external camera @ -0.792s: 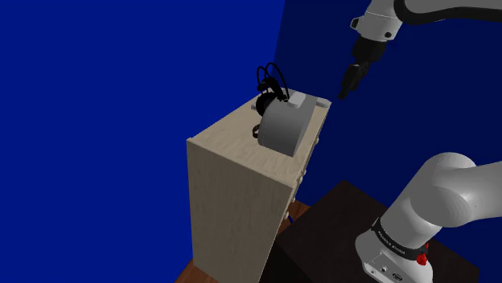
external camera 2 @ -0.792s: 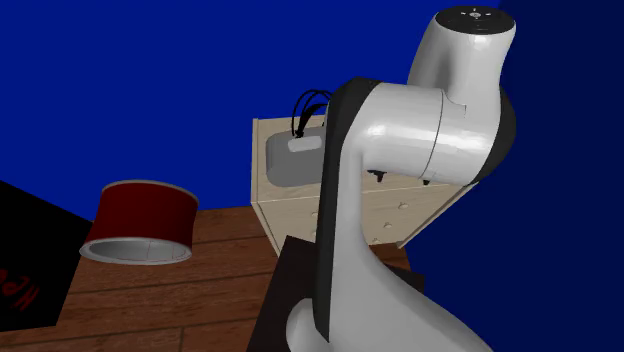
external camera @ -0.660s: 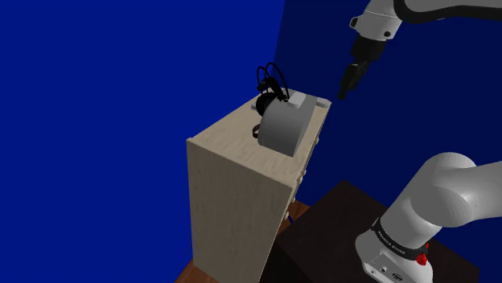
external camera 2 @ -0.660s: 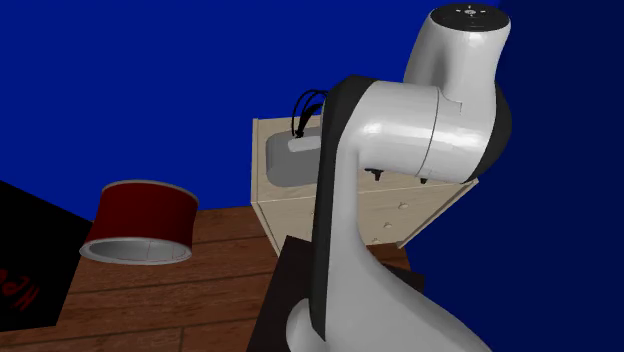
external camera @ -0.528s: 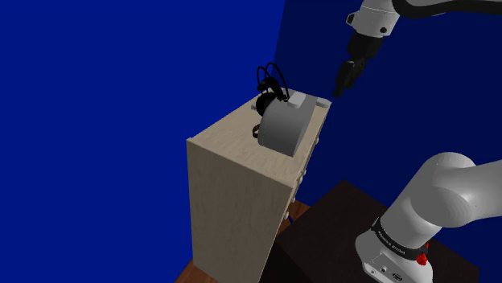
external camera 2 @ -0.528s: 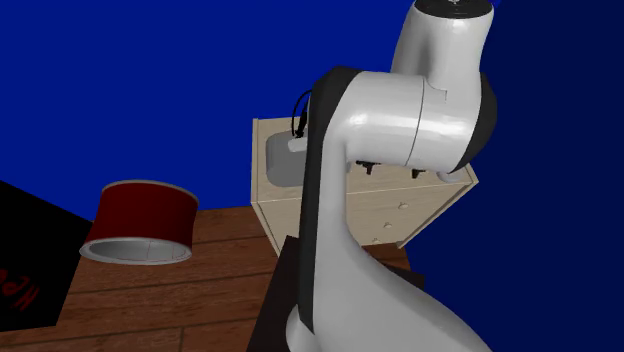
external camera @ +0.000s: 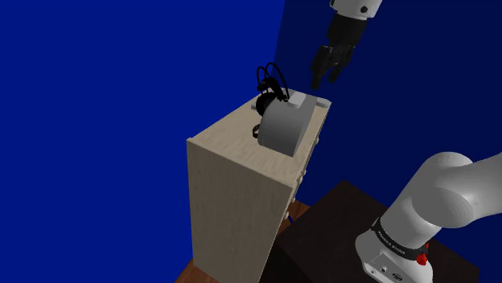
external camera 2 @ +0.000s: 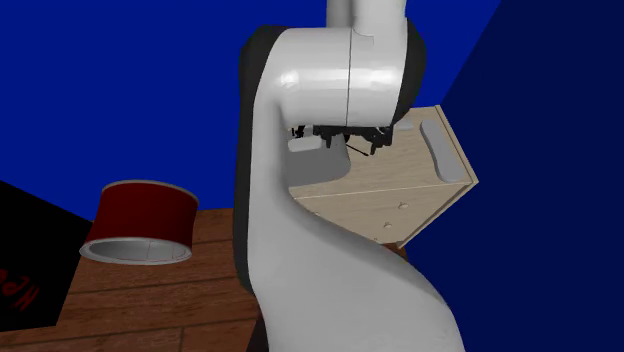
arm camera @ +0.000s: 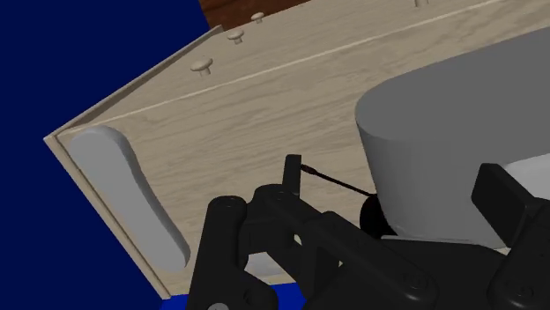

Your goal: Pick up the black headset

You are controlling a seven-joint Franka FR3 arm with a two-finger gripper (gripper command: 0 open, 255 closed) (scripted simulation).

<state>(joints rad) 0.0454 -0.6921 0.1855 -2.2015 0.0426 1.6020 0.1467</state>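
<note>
Two blue walls (external camera: pixel 121 80); black headset (external camera: pixel 264 104) atop pale wooden cabinet (external camera: pixel 233 185).

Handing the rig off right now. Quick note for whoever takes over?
Gripper: open and empty, above the wooden dresser, up and to the shoulder view's right of the black headset, not touching it.
Black headset: on the dresser top, close behind a grey rounded object as the shoulder view sees it.
Done: approach only; nothing is grasped.
Left: lower the fingers around the headset, likely steering clear of the grey object, then close and lift.
</note>
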